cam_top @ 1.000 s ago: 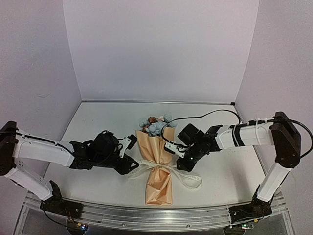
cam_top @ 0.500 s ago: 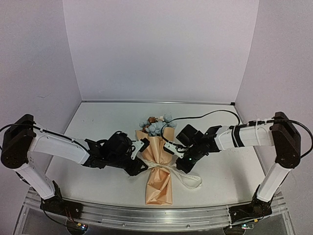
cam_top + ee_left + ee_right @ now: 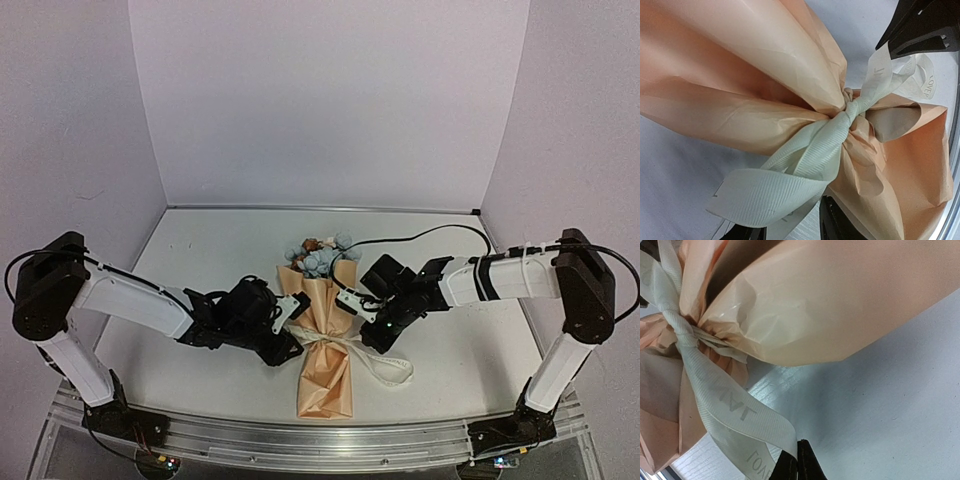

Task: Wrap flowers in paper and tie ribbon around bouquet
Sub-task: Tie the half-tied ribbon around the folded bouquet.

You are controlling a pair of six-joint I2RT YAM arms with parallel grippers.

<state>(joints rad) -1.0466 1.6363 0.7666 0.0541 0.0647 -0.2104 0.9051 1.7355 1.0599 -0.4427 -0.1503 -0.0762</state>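
The bouquet [image 3: 322, 375] lies mid-table, a tan paper [image 3: 318, 305] cone with the flowers [image 3: 322, 255] showing at its far end. A cream ribbon [image 3: 345, 346] is knotted round its narrow waist. My left gripper [image 3: 288, 348] is at the knot's left side. In the left wrist view its dark fingers [image 3: 840, 222] stand apart, with a slack ribbon [image 3: 805, 160] loop between them and the paper [image 3: 740, 85] just beyond. My right gripper [image 3: 372, 340] is right of the knot. The right wrist view shows my right gripper [image 3: 797, 462] shut on the edge of the lettered ribbon [image 3: 725, 410], below the paper [image 3: 830, 305].
The ribbon's right tail [image 3: 392, 372] lies looped on the white table [image 3: 200, 250]. A black cable [image 3: 420, 237] arcs from the right arm over the back of the table. A metal rail [image 3: 300, 440] runs along the near edge. Pale walls close three sides.
My left arm has swung right, up against the bouquet's waist, and the ribbon's left tail has gone slack. My right gripper has closed on the ribbon and stayed in place.
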